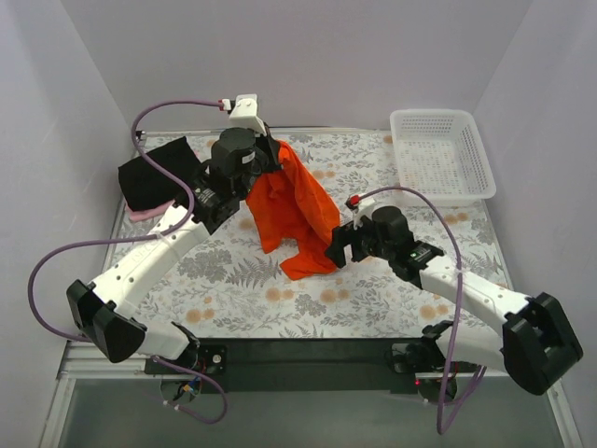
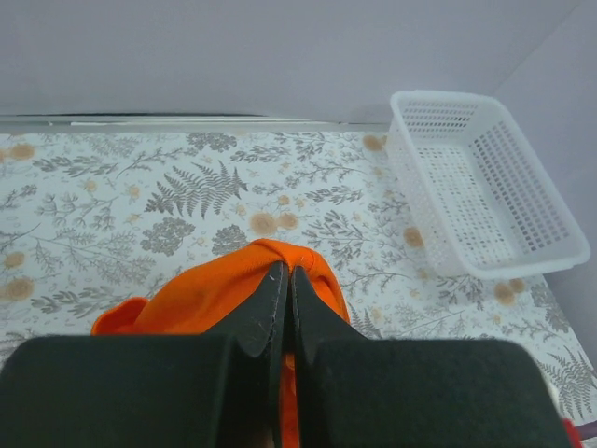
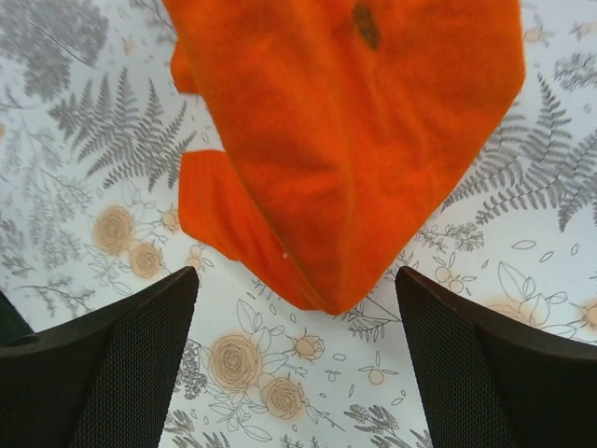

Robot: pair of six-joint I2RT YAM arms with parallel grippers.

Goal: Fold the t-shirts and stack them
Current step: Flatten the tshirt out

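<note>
I read bright, even, diffuse light in all three views, without glare. Shadows are soft; a faint one edges the orange t-shirt (image 3: 354, 140), lower centre of the right wrist view.

A white rectangular plastic mesh basket (image 1: 446, 194) stands upright at about two o'clock on the table (image 1: 373, 299), close to the far right corner, its long side running front to back. The table's surface is white, printed with grey ferns and pale orange roses. Plain pale walls (image 1: 317, 56) enclose it at nine, twelve and three o'clock.
</note>
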